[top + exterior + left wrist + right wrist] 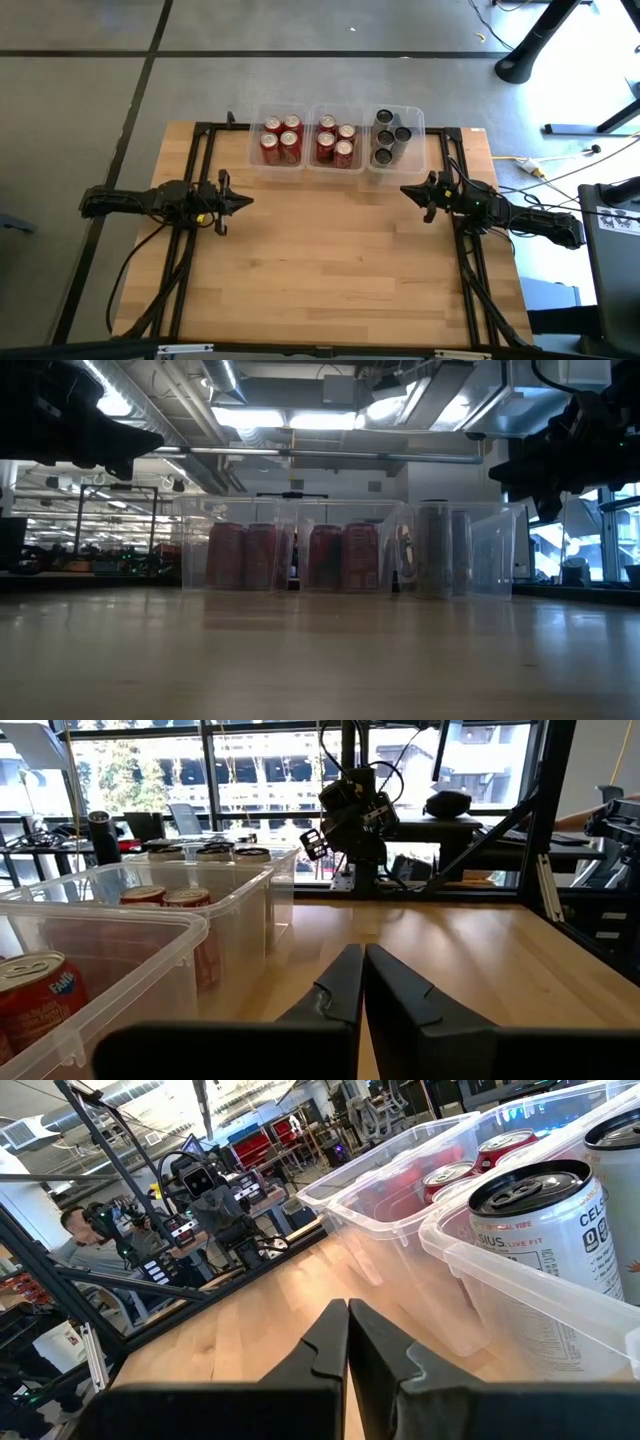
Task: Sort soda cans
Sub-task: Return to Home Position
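High view: left gripper (244, 201) and right gripper (407, 190) pinched closed, empty, near far-edge bins (253, 152) of soda cans (289, 146); risks clipping a bin wall if swung home carelessly.

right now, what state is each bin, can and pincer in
left bin: open-topped, four red cans upright inside
center bin: open-topped, four red cans upright inside
right bin: open-topped, four black-topped cans upright inside
left pincer: shut, empty, above the table
right pincer: shut, empty, above the table
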Available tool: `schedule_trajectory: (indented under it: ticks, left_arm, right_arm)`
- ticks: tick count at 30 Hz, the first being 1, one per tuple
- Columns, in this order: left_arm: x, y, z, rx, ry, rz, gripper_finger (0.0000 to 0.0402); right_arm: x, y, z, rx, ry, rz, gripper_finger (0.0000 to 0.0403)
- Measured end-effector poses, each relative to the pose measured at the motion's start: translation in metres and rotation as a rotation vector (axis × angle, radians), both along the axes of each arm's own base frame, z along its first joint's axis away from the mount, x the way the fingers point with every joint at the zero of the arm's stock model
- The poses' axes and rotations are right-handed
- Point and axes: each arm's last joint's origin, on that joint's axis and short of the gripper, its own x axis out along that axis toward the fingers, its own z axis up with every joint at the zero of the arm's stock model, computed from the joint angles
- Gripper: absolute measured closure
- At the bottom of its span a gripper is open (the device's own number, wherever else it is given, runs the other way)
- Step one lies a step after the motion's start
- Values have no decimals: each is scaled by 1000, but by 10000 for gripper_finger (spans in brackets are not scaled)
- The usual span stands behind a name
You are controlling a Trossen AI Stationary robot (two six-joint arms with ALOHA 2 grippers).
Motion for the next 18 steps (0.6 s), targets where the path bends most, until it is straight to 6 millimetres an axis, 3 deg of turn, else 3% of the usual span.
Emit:
schedule_trajectory:
  ticks: [18]
  left_arm:
    - [0, 0, 0, -1, 0, 0, 399]
  right_arm:
    - [0, 0, 0, 0, 0, 0, 391]
